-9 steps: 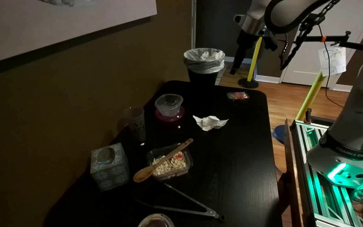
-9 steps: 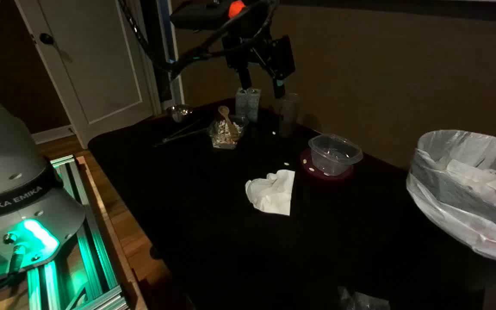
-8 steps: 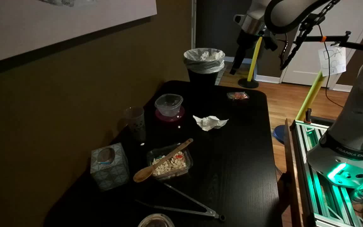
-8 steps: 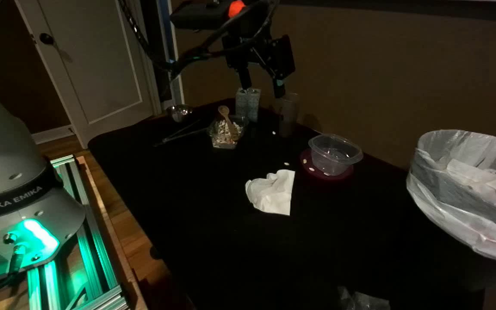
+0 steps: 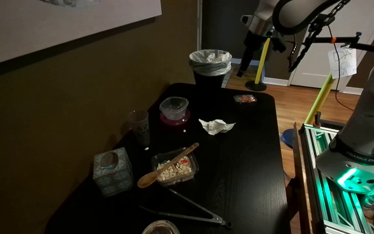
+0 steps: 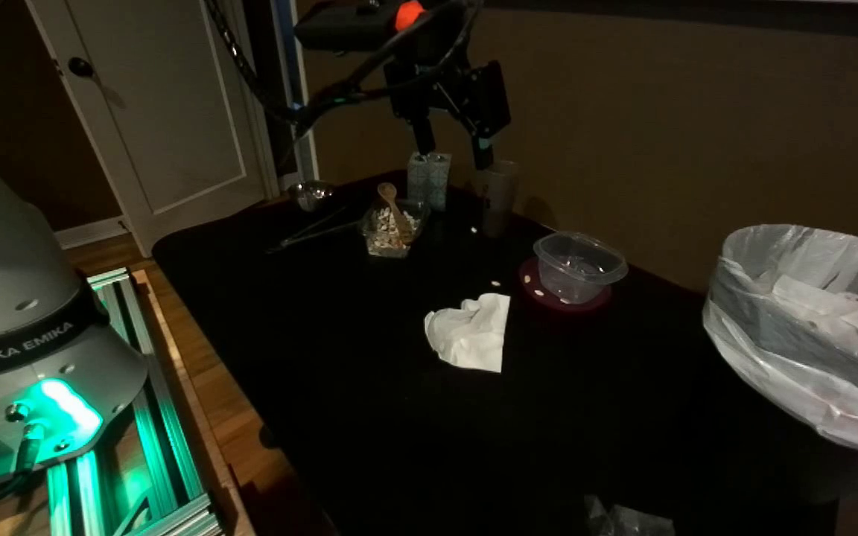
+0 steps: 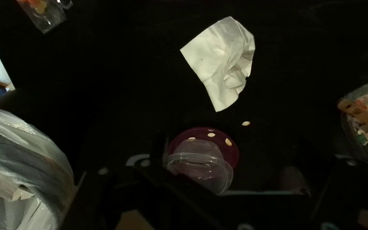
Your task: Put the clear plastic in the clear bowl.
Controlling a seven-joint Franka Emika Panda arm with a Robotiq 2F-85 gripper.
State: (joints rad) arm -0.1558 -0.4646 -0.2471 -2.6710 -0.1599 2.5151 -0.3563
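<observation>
A clear plastic packet with red and orange contents lies near the table's end in an exterior view. It shows at the bottom edge of an exterior view and at the top left of the wrist view. The clear bowl stands upright on a dark red plate; it looks empty. It also shows low in the wrist view, partly hidden by the gripper. My gripper is open and empty, held high above the table, apart from packet and bowl.
A crumpled white paper lies mid-table. A lined trash bin stands at the table's end. A container of seeds with a wooden spoon, tongs, a tall cup and a tissue box stand farther along.
</observation>
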